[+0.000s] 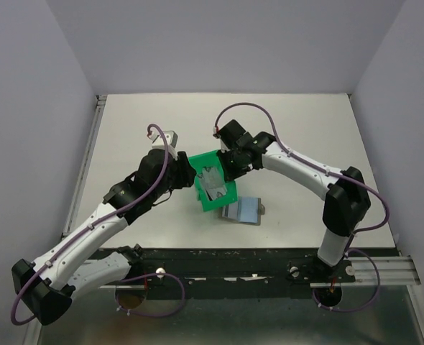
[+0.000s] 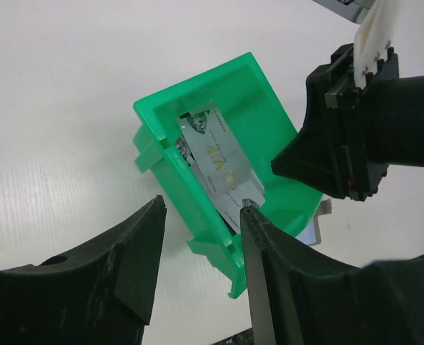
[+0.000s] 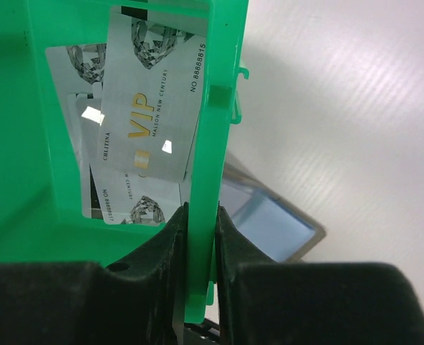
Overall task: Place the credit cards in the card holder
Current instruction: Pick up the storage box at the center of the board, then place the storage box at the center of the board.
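Pickup step: right fingers (image 3: 169, 248) pinch green bin (image 3: 226, 144) wall, left fingers (image 2: 136, 251) open beside bin, short of credit cards (image 2: 219, 154). Next: grab one for card holder (image 1: 245, 210).

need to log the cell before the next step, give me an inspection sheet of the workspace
surface: white table, no marks seen
job's things: credit cards lie stacked in the green bin; card holder lies open on the table beside the bin, no card seen in it
clutter: nothing seen
grippers: right gripper shut on the bin's wall; left gripper part open, above and beside the bin's left side
cables: purple cables loop along both arms, clear of the bin
surroundings: pale walls on three sides; black rail at the near edge
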Controlling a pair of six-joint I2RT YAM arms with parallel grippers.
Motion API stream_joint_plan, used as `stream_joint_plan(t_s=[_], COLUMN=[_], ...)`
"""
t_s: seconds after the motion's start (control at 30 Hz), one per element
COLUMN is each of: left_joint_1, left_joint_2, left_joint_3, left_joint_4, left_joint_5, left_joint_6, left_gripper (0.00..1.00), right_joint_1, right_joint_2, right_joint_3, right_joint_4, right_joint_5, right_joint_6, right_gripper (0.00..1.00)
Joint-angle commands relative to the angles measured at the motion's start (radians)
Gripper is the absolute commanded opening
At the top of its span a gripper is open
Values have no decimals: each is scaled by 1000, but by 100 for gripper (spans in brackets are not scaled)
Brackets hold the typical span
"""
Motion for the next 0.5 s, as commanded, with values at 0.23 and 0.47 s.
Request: stream_joint_plan(t_s=[0.23,0.47], left_joint_1=[11,11], left_joint_2=[-160,-206], left_joint_3=[-150,-239], left_joint_4=[-222,-245], left_joint_5=[-45,-43], left_joint_6=[-134,-199], left_gripper=[67,67], right_joint_1=[170,181], right_joint_2=[133,112], right_joint_3=[144,4], right_joint_4=[-11,101], right_joint_5=[3,63], right_joint_6=[102,187], right_gripper=[1,2])
